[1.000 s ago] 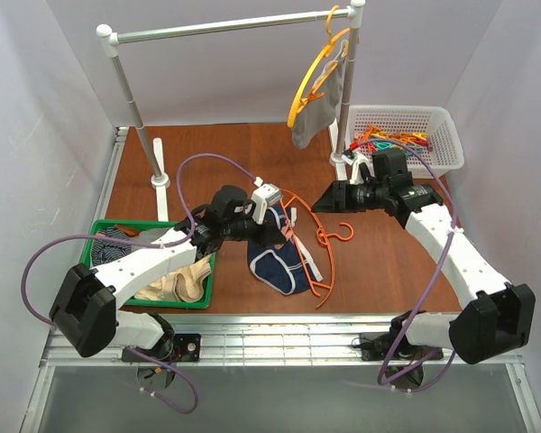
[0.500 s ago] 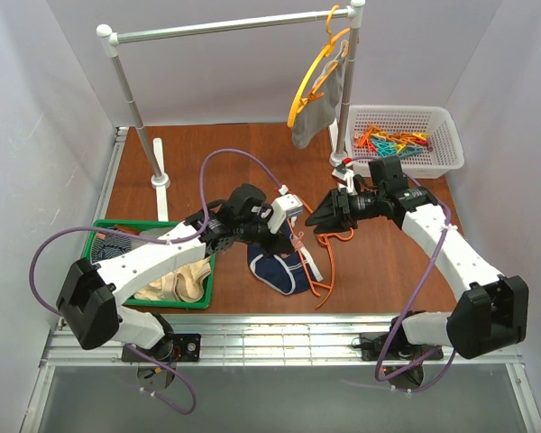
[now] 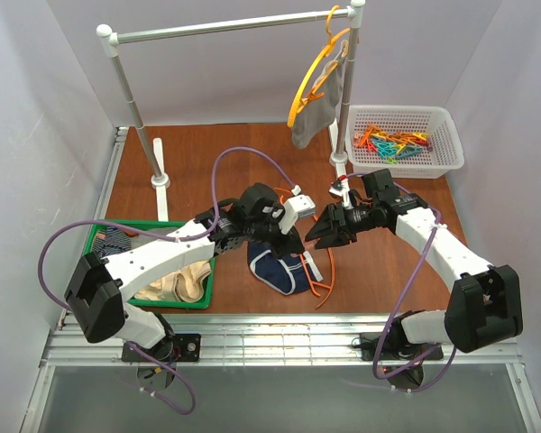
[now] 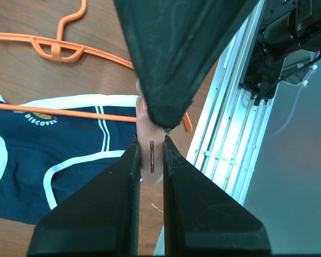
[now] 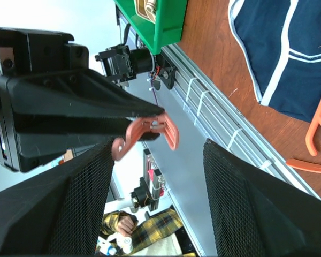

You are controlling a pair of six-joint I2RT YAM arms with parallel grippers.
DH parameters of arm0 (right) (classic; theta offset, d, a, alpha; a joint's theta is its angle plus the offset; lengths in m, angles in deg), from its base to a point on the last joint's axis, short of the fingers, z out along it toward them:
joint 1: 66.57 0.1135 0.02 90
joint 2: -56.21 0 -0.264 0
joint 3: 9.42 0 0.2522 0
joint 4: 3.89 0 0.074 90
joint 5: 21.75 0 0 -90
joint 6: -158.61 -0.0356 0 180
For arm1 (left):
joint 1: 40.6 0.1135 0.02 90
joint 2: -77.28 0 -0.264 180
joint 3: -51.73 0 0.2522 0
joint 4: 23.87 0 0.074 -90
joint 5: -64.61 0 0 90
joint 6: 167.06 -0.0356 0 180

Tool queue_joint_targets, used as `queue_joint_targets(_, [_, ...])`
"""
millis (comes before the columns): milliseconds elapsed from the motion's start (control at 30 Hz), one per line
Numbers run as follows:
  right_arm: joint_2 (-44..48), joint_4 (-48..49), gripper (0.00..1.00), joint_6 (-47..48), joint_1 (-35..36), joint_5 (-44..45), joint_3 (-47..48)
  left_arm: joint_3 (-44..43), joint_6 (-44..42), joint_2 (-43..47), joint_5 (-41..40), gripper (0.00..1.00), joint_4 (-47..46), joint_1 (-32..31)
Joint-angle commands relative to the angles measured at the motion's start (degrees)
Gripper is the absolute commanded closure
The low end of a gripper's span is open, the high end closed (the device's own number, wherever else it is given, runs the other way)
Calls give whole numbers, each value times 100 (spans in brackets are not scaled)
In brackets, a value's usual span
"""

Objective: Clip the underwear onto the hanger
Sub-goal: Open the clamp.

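Underwear (image 3: 270, 269) lies flat, navy with white piping edges.

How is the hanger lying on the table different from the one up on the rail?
The red-orange hanger lies flat on the table, while the yellow-orange hanger hangs by its hook from the rail. The red-orange hanger rests across the navy underwear; the yellow-orange hanger carries grey underwear in the air. Both are thin hangers with a hook on top.

White basket (image 3: 452, 137) far right with coloured clothespins (image 3: 392, 142); green bin (image 3: 167, 304) near left with beige underwear (image 3: 176, 284); grey underwear (image 3: 320, 113) on yellow-orange hanger (image 3: 308, 77) on rail (image 3: 225, 27); salmon clothespin (image 5: 150, 131) mid-air.
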Motion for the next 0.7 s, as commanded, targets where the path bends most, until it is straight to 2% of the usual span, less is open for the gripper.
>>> queue_joint_targets(0, [-35, 44, 42, 197, 33, 21, 37, -198, -9, -7, 7, 98, -9, -112])
queue_joint_targets(233, [-70, 79, 46, 223, 33, 56, 125, -233, 1, -16, -10, 98, -10, -208])
queue_joint_targets(467, [-78, 70, 57, 232, 42, 13, 81, -251, 1, -42, -72, 98, -19, -217])
queue_joint_targets(667, [-8, 61, 57, 197, 156, -75, 2, -233, -17, -69, -239, 98, -71, -226])
